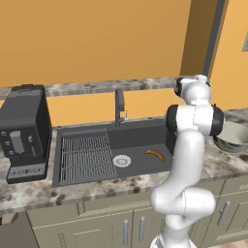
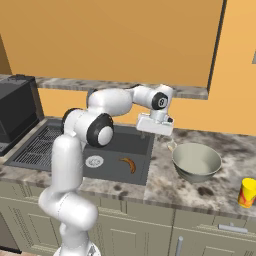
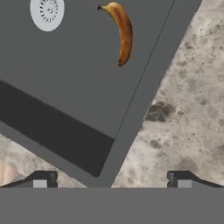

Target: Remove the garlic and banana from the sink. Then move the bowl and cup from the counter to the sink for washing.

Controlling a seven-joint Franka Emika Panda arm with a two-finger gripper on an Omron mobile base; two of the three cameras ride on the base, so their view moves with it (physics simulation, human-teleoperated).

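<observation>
Where the arm rises from the base, its white links bend up and over the front of the counter (image 2: 165, 185), and the gripper (image 2: 155, 125) hangs above the sink's right rim, its jaws spread wide with nothing between them; in the hand view the two finger tips (image 3: 43, 179) stand far apart over the edge where basin meets stone. On the counter to the right of the sink (image 1: 140, 138), the bowl (image 2: 196, 161) sits upright, grey outside and pale within, and further right near the front edge stands the yellow cup (image 2: 247, 192) with its red mark. Inside the dark basin the banana (image 3: 121, 31) lies flat on the floor, just to the right of the round silver drain (image 1: 121, 161) and apart from it. Left of the drain the ribbed wire rack (image 1: 85, 156) covers the sink's other part. Behind the basin the dark faucet (image 1: 119, 105) stands upright against the orange wall (image 1: 97, 38). On the counter left of the sink sits a black coffee machine (image 1: 25, 131). I cannot tell where the garlic is.
</observation>
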